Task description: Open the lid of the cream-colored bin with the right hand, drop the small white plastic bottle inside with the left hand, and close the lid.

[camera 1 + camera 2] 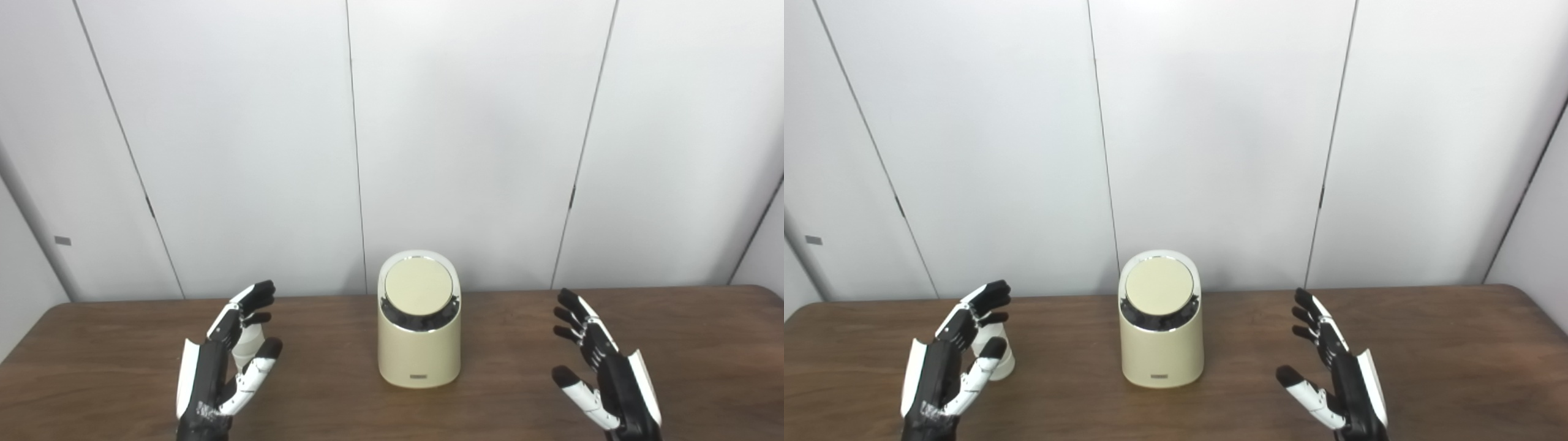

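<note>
The cream-colored bin (419, 343) stands in the middle of the brown table, its round lid (419, 286) shut and tilted toward me. The small white plastic bottle (995, 358) stands on the table at the left, partly hidden behind my left hand (229, 361). That hand is open, raised well above the table and apart from the bottle. My right hand (597, 367) is open and empty, raised to the right of the bin with its palm facing the bin.
The brown wooden table (508, 404) runs the full width of the view. A white panelled wall (478, 135) stands right behind its far edge.
</note>
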### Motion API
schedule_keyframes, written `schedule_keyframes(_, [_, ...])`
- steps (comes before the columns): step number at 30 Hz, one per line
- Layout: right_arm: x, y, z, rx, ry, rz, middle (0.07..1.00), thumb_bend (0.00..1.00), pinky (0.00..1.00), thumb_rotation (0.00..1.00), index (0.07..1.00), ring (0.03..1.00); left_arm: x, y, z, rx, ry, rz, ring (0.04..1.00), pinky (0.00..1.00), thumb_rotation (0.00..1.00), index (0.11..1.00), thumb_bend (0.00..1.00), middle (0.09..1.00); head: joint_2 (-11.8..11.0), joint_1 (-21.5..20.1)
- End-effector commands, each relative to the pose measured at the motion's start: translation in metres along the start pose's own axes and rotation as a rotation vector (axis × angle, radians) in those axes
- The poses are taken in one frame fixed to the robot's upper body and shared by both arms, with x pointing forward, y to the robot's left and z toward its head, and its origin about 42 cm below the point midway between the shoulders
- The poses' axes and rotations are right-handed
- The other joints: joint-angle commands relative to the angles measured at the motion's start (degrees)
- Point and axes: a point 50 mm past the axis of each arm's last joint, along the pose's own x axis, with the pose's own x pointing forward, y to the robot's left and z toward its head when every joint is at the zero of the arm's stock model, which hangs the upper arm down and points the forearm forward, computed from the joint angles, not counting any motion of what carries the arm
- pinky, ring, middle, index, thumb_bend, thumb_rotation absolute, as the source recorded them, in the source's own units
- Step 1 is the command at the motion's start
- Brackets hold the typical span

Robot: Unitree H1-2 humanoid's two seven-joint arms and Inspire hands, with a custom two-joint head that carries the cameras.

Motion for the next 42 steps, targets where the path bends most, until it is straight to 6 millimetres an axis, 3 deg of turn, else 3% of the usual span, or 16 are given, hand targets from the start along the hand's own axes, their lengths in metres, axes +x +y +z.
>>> schedule_keyframes(1, [0.013, -0.001, 0.016, 0.019, -0.09, -0.013, 0.91, 0.81, 0.8, 0.76, 0.907, 0.876, 0.014, 0.003, 0.014, -0.007, -0.091, 0.009, 0.798, 0.72, 0.74, 0.82, 0.71, 0.822, 0.16, -0.16])
schedule_keyframes(17, [0.019, 0.001, 0.029, -0.032, -0.086, -0.039, 0.896, 0.83, 0.78, 0.8, 0.906, 0.868, 0.016, 0.002, 0.012, -0.002, -0.09, 0.01, 0.795, 0.72, 0.74, 0.818, 0.72, 0.818, 0.28, -0.33])
schedule_keyframes(21, [0.027, 0.003, 0.041, -0.084, -0.089, -0.033, 0.914, 0.78, 0.81, 0.81, 0.914, 0.882, 0.016, 0.002, 0.012, -0.007, -0.09, 0.008, 0.797, 0.72, 0.74, 0.817, 0.73, 0.82, 0.23, -0.55])
schedule_keyframes(26, [0.045, 0.003, 0.063, -0.19, -0.082, -0.03, 0.897, 0.79, 0.78, 0.76, 0.901, 0.869, 0.017, 0.0, 0.012, -0.012, -0.088, 0.01, 0.796, 0.73, 0.73, 0.818, 0.72, 0.819, 0.16, -0.49])
schedule_keyframes(32, [0.069, 0.008, 0.083, -0.219, -0.055, -0.045, 0.873, 0.87, 0.79, 0.56, 0.895, 0.862, 0.017, -0.001, 0.012, -0.008, -0.089, 0.009, 0.796, 0.72, 0.74, 0.814, 0.73, 0.817, 0.01, -0.46])
schedule_keyframes(39, [0.098, 0.018, 0.105, -0.236, -0.044, -0.039, 0.912, 0.89, 0.76, 0.51, 0.919, 0.881, 0.018, -0.002, 0.012, -0.012, -0.089, 0.009, 0.796, 0.72, 0.73, 0.814, 0.74, 0.819, -0.09, -0.47])
schedule_keyframes(42, [0.111, 0.022, 0.108, -0.327, -0.043, -0.039, 0.909, 0.89, 0.75, 0.5, 0.915, 0.873, 0.018, -0.003, 0.012, -0.008, -0.09, 0.009, 0.796, 0.72, 0.74, 0.815, 0.73, 0.819, -0.12, -0.44])
